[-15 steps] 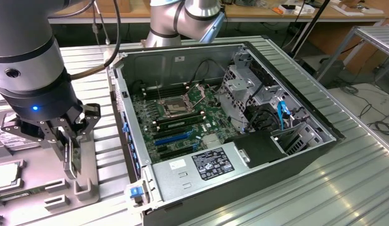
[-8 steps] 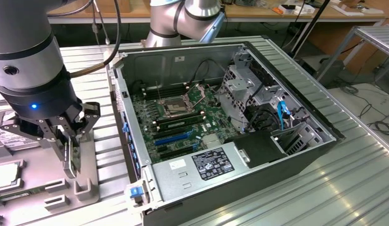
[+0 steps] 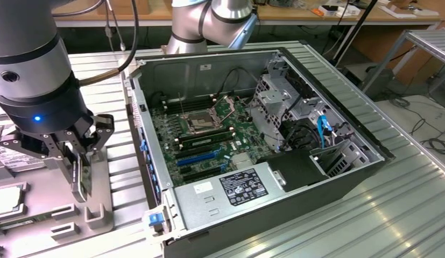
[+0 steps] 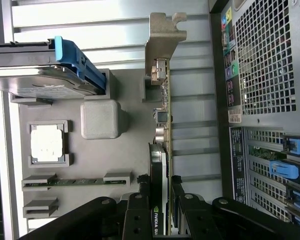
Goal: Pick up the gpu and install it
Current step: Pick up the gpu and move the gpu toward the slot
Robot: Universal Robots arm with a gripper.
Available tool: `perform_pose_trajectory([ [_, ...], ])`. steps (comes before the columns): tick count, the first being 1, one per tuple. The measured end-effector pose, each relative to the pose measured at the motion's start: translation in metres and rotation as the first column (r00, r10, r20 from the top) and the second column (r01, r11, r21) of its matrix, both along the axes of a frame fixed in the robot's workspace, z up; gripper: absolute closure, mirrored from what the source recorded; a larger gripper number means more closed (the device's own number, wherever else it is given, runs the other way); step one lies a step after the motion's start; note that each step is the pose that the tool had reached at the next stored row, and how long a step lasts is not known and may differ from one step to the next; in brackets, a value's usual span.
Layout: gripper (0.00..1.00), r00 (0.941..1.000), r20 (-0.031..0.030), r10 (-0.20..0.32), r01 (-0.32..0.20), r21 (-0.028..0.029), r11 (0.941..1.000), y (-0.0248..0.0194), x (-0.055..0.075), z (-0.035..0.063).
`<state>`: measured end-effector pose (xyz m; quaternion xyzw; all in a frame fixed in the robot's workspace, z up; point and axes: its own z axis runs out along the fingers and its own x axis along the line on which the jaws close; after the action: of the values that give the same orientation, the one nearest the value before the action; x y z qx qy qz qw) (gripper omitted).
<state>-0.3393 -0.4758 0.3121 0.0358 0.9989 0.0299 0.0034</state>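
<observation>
A grey moulded tray (image 4: 130,150) was set beside the open black computer case (image 3: 294,215). A blue-handled silver hard drive (image 4: 45,82), a square processor chip (image 4: 47,143) and a narrow memory stick (image 4: 70,182) were held on it. At the tray's edge nearest the case, the gpu (image 4: 165,125), a thin green board with black face and silver end bracket, was clamped upright by the black gripper (image 4: 158,186). The green motherboard (image 3: 204,140) was shown in the exterior view, the case's perforated rear grille (image 4: 265,55) in the wrist view.

Black fingers (image 4: 138,217), grey arm (image 3: 25,70), blue light (image 3: 37,117)
</observation>
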Motion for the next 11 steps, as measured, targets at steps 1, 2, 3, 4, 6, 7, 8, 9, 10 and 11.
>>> perform_pose_trajectory([
  [1,0.73,1.0,0.0,0.0,0.0,0.0003,1.0,0.0,0.0,0.0006],
  [2,0.73,1.0,0.0,0.0,0.0,0.0005,1.0,0.0,0.0,0.001],
  [3,0.73,1.0,-0.0001,0.0,0.0,0.0009,1.0,0.0,0.0,0.0019],
  [4,0.73,1.0,0.0,0.0,0.0,0.0013,1.0,0.0,0.0,0.0027],
  [6,0.73,1.0,-0.0001,0.0,0.0,0.0018,1.0,0.0,0.0,0.0038],
  [7,0.73,1.0,-0.0001,0.0,0.0,0.002,1.0,0.0,0.0,0.0044],
  [8,0.73,1.0,0.0,0.0,0.0,0.0022,1.0,0.0,0.0,0.0049],
  [9,0.73,1.0,0.0,0.0,0.0,0.0026,1.0,0.0,0.0,0.0056],
  [10,0.73,1.0,0.0,0.0,0.0,0.0033,1.0,0.0,0.0,0.007],
  [11,0.73,1.0,0.0,0.0,0.0,0.0037,1.0,0.0,0.0,0.0078],
])
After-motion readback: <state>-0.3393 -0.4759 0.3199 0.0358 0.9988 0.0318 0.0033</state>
